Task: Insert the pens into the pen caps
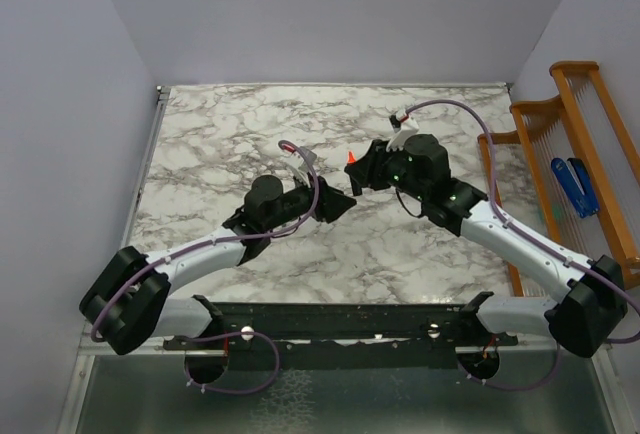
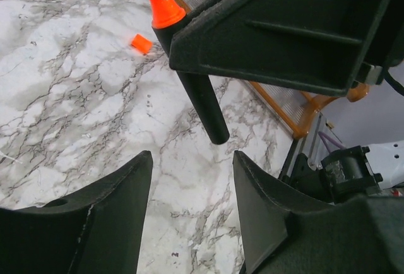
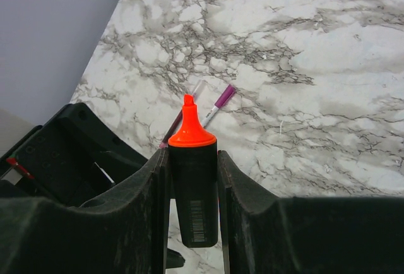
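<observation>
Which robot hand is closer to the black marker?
Right. The right gripper clamps the black marker; the left gripper sits open near its end, not touching.

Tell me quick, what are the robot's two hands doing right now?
Left fingers: open, holding nothing.
Right fingers: closed on the black marker.

White shells, black joints and purple cables run up both arms to the black left gripper and right gripper.
</observation>
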Available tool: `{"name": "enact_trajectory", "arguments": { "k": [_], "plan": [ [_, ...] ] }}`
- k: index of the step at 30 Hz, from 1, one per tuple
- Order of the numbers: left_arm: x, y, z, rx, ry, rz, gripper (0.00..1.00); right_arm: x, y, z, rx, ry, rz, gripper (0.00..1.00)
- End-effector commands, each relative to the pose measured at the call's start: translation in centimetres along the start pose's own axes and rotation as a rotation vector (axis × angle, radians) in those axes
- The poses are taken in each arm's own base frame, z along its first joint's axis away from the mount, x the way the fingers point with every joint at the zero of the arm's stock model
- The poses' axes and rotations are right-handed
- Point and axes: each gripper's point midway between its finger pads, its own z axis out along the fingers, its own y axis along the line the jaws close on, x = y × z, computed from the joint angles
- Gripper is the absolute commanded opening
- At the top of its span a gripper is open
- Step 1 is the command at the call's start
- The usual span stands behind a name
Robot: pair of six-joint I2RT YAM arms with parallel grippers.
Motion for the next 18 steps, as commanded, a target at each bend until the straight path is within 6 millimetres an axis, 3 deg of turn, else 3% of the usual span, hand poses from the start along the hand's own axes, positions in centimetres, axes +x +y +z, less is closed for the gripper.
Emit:
{"name": "enact_trajectory", "arguments": {
  "k": [1, 14, 18],
  "plan": [
    [-1.8, -1.1, 1.5, 0.042, -0.048, 0.016, 0.55, -1.1, 0.7, 0.1, 0.026, -0.033, -0.014, 0.11],
    [-3.2, -1.7, 2.8, 0.065, -0.068, 0.031, 0.58, -0.6, 1.6, 0.5, 0.024, -0.020, -0.063, 0.10],
    [-3.3, -1.4, 3.1, 0.057, -0.069, 0.028, 0.51, -0.4, 1.7, 0.5, 0.023, -0.017, -0.073, 0.10]
  ]
}}
